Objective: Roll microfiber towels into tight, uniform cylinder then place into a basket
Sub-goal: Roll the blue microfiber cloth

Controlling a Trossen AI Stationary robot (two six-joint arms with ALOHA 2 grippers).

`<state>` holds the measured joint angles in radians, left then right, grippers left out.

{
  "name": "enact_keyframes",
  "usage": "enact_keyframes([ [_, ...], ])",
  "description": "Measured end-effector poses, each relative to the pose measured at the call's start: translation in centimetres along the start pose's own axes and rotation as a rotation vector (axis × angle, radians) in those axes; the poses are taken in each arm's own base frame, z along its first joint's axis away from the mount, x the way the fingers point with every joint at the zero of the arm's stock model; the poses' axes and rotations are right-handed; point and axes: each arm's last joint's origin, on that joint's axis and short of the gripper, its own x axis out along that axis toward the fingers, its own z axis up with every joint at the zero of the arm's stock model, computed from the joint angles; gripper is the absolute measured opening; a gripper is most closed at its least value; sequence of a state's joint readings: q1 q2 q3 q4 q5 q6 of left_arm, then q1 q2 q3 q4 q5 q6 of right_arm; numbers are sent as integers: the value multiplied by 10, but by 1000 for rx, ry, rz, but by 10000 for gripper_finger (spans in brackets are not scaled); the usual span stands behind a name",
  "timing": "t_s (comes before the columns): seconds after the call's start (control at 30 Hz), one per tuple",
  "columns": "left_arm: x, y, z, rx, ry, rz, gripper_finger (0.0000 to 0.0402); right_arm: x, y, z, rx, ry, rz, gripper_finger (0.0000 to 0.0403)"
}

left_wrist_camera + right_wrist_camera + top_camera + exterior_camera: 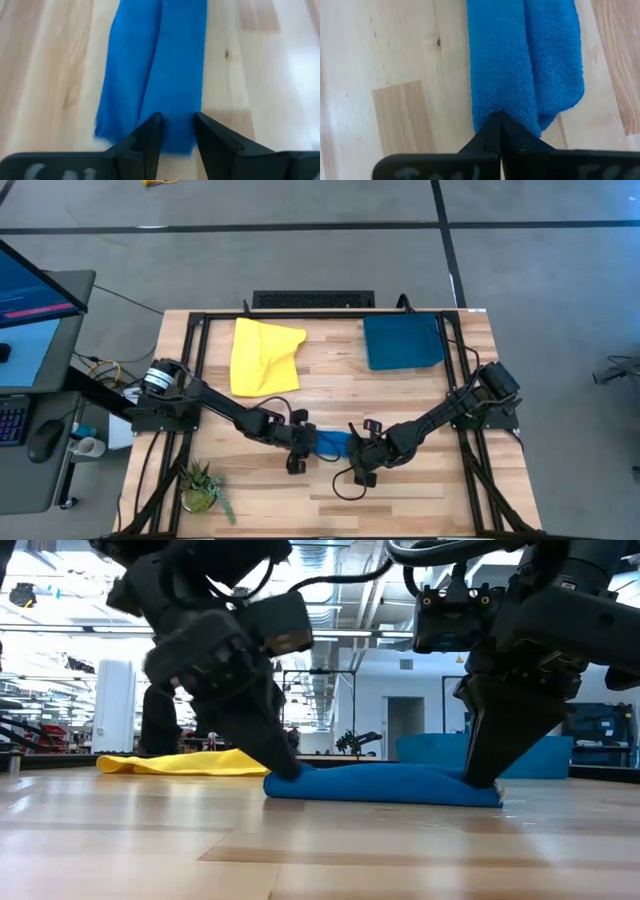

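Observation:
The blue towel (330, 443) lies on the table near its front middle, folded into a long narrow roll with two lobes side by side (525, 60). My left gripper (298, 448) is part open on its left end and my right gripper (358, 460) is shut on its right end; both reach down onto it in the low view (380, 785). The yellow towel (265, 355) lies loosely spread at the far left. The dark teal basket (403, 342) stands at the far right. My left gripper is letting go of the towel's left end (177, 142); its two fingers stand a little apart with cloth between them. The fingers slant down from the table's left (285, 768), along the roll. The towel lies on the table. My right gripper has its fingertips closed together on the towel's right end (507, 117), on the wider of the two lobes. The fingers slant down from the table's right (478, 778), along the roll. The tips hide how many layers they have. The towel lies on the table.
A small potted plant (203, 485) stands at the table's near left corner. Bare wood lies in front of the roll and between the yellow towel and the basket. A black frame runs along the table's left, right and far edges.

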<state>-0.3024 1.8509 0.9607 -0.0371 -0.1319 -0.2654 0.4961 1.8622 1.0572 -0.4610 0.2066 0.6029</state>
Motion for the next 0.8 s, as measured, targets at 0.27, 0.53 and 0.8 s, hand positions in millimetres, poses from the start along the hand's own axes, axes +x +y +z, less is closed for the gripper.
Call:
enact_keyframes([
  [0.27, -25, -12, -3, 187, 8, 145, 115, 0, 0, 0, 0, -2, 1, 12],
  [0.53, -34, -53, -6, 503, -111, 170, 115, 0, 0, 0, 1, -3, 1, 13],
  [0.8, -26, -62, -4, 555, -177, 154, 115, 0, 0, 1, 3, -7, 1, 16],
])
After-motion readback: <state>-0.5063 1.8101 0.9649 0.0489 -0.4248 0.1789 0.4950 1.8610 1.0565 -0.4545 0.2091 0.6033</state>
